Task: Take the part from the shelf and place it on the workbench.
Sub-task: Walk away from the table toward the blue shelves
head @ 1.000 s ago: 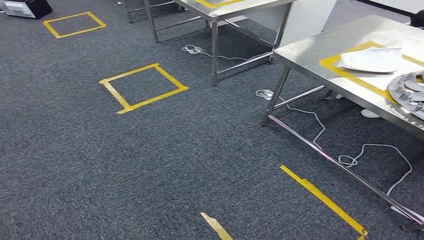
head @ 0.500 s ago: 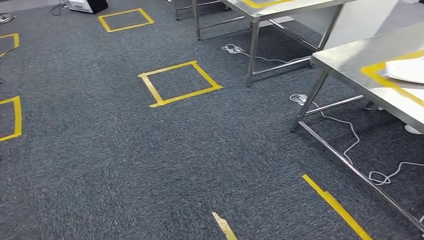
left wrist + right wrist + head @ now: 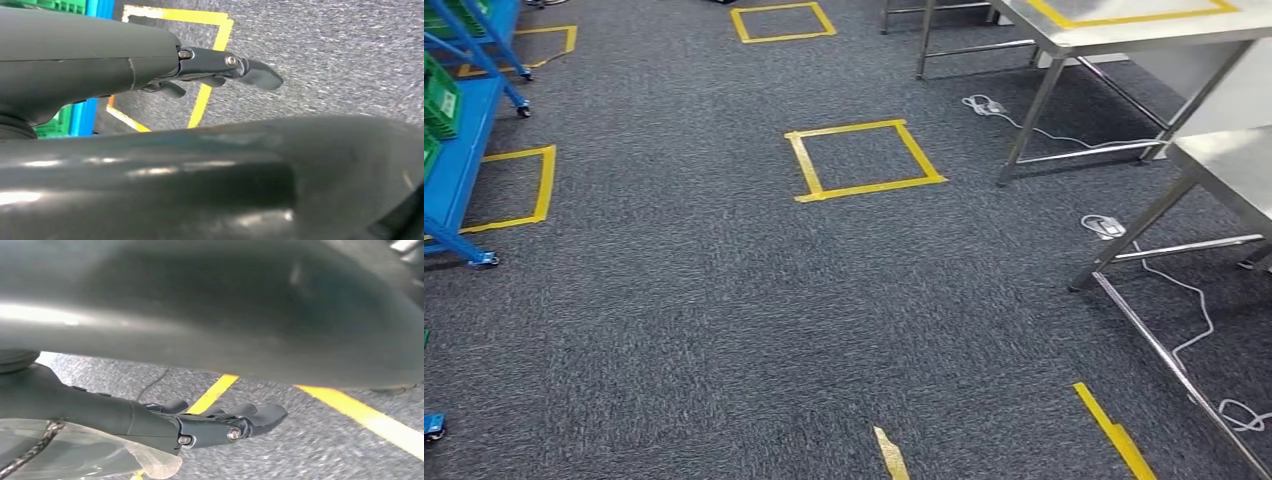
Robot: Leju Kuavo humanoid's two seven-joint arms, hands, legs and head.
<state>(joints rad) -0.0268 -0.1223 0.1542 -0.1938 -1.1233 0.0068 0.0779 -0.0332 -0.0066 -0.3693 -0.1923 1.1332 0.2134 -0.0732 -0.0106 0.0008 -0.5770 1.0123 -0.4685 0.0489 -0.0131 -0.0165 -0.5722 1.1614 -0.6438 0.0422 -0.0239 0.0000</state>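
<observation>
I cannot make out the part itself; what I see of the task's setting is the blue metal shelf on castors (image 3: 464, 150) at the left edge of the head view, with green slatted plastic crates (image 3: 442, 95) sitting on it. Off to the right stands the stainless-steel bench with slim tubular legs (image 3: 1224, 160), its near corner showing, and beyond it a second stainless-steel bench marked with yellow tape (image 3: 1124, 20). Between shelf and benches lies dark grey, short-pile carpet floor (image 3: 724, 300), rough and speckled. On it are flat squares of yellow tape: a central yellow tape square (image 3: 864, 160), a farther one (image 3: 782, 22) and one beside the shelf (image 3: 519, 190), plus a short yellow tape strip (image 3: 1114, 430) near the bench leg. White cables (image 3: 1194, 320) trail loosely under the benches, one running from a small white plug block (image 3: 1104, 225). From the left wrist view, my left hand (image 3: 210, 75) hangs over the carpet beside a yellow tape corner, its dark fingers (image 3: 257, 75) extended and nothing in them. From the right wrist view, my right hand (image 3: 220, 425) is likewise slack over the carpet, fingers (image 3: 267, 415) stretched out, holding nothing, with crinkled clear plastic wrap (image 3: 85, 455) at the wrist.
</observation>
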